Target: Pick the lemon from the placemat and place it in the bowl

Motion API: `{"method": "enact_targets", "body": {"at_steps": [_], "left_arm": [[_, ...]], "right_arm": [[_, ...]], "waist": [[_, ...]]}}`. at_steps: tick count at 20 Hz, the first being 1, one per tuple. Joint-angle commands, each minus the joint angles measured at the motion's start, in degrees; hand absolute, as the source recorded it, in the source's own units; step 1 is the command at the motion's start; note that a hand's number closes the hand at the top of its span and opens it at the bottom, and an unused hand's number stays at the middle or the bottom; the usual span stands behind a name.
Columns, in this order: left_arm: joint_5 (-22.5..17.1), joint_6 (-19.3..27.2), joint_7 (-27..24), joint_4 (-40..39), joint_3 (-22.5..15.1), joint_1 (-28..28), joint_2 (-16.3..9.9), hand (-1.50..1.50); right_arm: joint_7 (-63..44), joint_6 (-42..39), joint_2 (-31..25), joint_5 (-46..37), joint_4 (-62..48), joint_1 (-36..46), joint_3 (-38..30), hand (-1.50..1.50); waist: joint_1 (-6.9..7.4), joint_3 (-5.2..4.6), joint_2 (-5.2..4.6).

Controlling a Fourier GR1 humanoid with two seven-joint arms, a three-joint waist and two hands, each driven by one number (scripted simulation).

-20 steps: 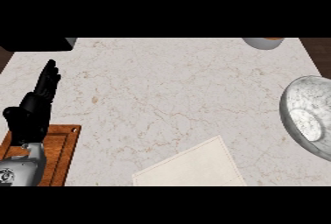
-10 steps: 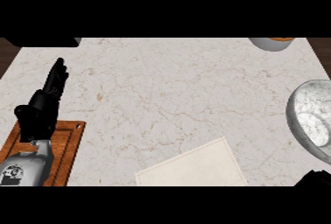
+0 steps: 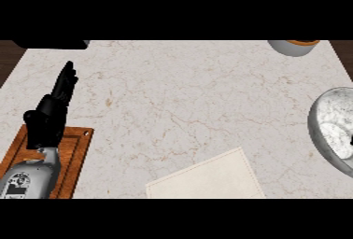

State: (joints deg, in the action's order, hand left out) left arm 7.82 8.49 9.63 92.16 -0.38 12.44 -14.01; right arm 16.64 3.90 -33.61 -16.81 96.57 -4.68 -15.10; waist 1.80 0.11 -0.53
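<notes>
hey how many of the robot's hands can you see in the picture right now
1. The left hand rests open at the view's left, fingers straight, above a wooden board. The right hand is out of view except for a dark fingertip at the right edge.

The table (image 3: 179, 93) is pale veined marble. On it lie a cream placemat (image 3: 207, 179) at the lower middle, a marbled bowl (image 3: 331, 130) at the right edge, a wooden board (image 3: 72, 158) at lower left, and a grey cup (image 3: 293, 46) at the top right.
</notes>
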Motion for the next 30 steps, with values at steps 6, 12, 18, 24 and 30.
{"method": "enact_targets", "body": {"at_steps": [6,12,18,24,30], "left_arm": [[1.22,0.64,-1.79,-2.56,-0.21,1.47,1.51,0.00],[0.06,-0.79,0.91,-0.49,1.15,2.60,0.29,0.00],[-0.83,-1.81,-1.33,-2.59,2.55,1.41,0.14,0.00],[-0.17,-1.86,1.34,-0.89,2.55,0.31,0.31,0.00],[2.33,0.12,-0.48,-4.21,2.31,3.33,1.37,0.00]], "right_arm": [[8.27,1.11,0.45,-3.26,-38.34,23.47,0.83,1.50],[17.47,-10.67,-2.46,0.16,-54.93,31.27,-0.06,-1.50],[27.56,-12.07,-1.50,1.79,-67.32,37.91,-3.09,-1.50],[31.52,-20.97,-8.86,5.59,-74.68,38.06,-7.81,-1.50],[32.51,-34.10,-17.11,8.54,-79.24,37.11,-10.30,-1.50]], "waist": [[0.42,0.02,-0.15],[0.16,0.04,-0.07],[-0.08,0.03,-0.05],[-0.83,0.00,0.17],[-1.64,0.00,0.12]]}}
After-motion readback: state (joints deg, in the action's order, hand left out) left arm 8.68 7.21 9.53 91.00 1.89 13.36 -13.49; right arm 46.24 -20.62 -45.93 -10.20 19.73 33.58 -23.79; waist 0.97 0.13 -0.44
